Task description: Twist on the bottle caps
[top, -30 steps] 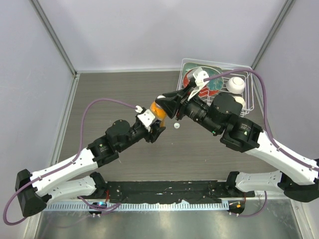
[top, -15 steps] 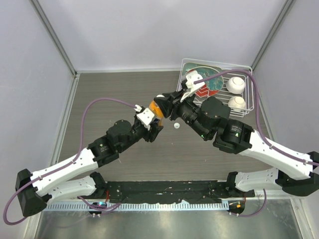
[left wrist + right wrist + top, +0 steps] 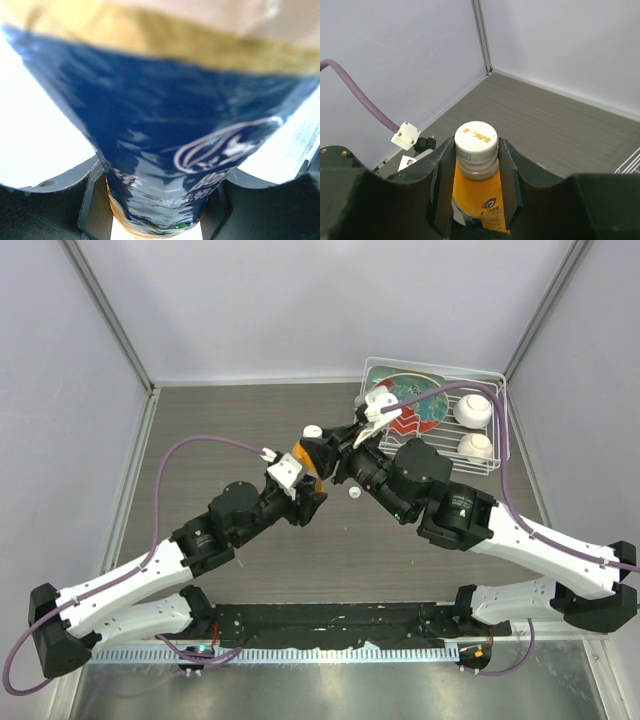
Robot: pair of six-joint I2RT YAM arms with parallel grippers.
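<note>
Your left gripper (image 3: 307, 483), just left of centre in the overhead view, is clamped around the body of the orange bottle (image 3: 477, 200). In the left wrist view the bottle's dark blue label fills almost the whole frame, very close and blurred. It is wedged between the two grey finger bases at the lower left and lower right.

Your right gripper (image 3: 476, 150) meets the same bottle from the other side, at its top. In the right wrist view its two dark fingers stand to the left and right of the bottle's neck, and the cream-white cap (image 3: 476, 141) sits between their tips. The cap is on the mouth of the bottle, printed face up. The fingers lie very close against its sides, but you cannot tell from these views whether they are pinching it or standing just clear. You also cannot tell how far the cap is threaded on.

In the overhead view the two arms meet in a shallow arch at the middle of the frame, with the bottle at the peak.

A second, small white cap (image 3: 354, 494) lies loose on the grey-brown table (image 3: 230, 420). It is just right of the left gripper and below the right arm's wrist.

At the upper right of the overhead view a white wire rack (image 3: 500, 430) holds a red-and-teal plate (image 3: 425, 405). To the right of the plate are two white bowls, one (image 3: 473, 410) above the other (image 3: 474, 446).
</note>
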